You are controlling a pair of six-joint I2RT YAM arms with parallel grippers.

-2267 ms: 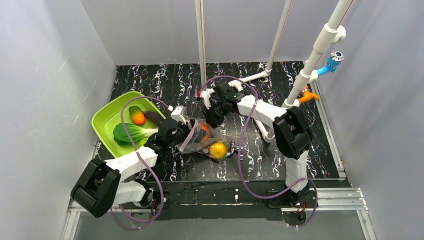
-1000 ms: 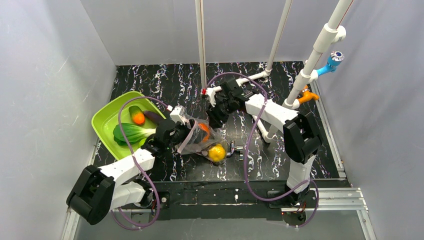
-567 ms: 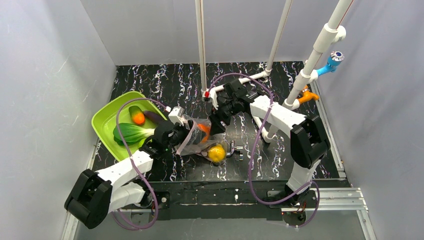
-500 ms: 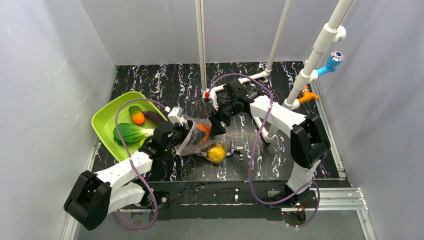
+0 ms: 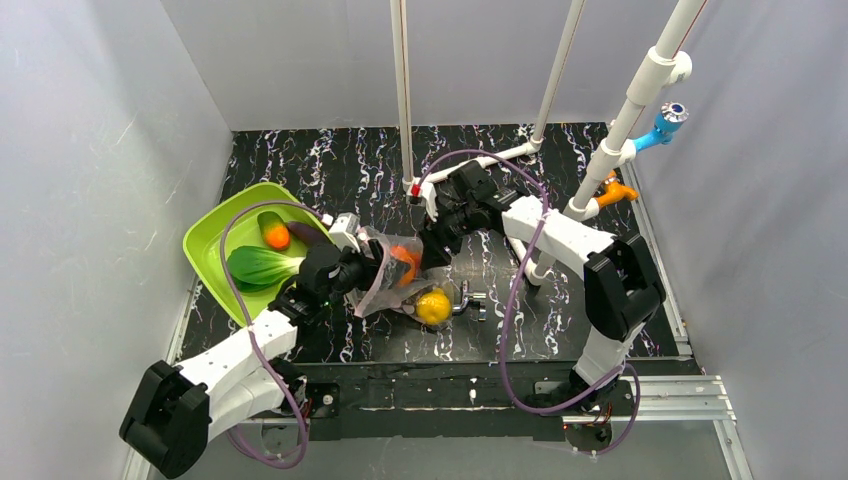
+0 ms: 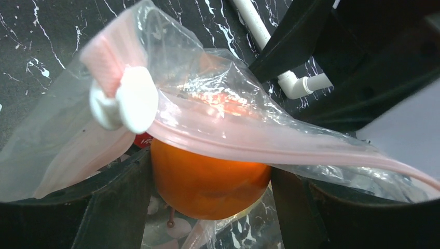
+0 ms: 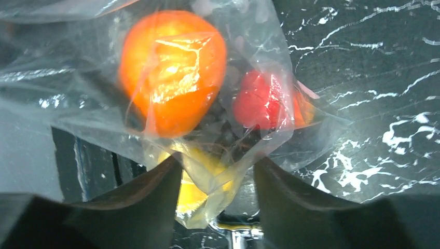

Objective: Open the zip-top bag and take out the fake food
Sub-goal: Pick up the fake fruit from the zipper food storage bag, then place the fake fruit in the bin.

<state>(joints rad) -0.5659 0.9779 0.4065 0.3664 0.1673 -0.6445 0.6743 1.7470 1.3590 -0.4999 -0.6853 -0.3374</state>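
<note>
- Clear bag (image 5: 380, 285), zip open, sat on the table (image 5: 560, 300); bok choy (image 5: 255, 266) and eggplant (image 5: 306, 233) lay in the tray (image 5: 210, 245).
- Left gripper (image 6: 212, 166) had its jaws clamped on the orange (image 6: 207, 187) at the bag's mouth; lemon (image 5: 433, 304) and red piece (image 7: 257, 101) waited inside.
- Right gripper (image 7: 218, 171) straddled the film; its grip was unclear.

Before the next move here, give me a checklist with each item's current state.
1. Clear crinkly zip-top bag mouth open: ok, pink strip parted, white slider at one end.
2. Left claw on the round orange toy fruit: ok, both fingers touch it.
3. Pink strip off the fruit: not ok, it drapes across the top.
4. Right claw holding the bag: cannot tell; plastic lies between its fingers.
5. Bag emptied: not ok, red piece and yellow lemon inside.
</note>
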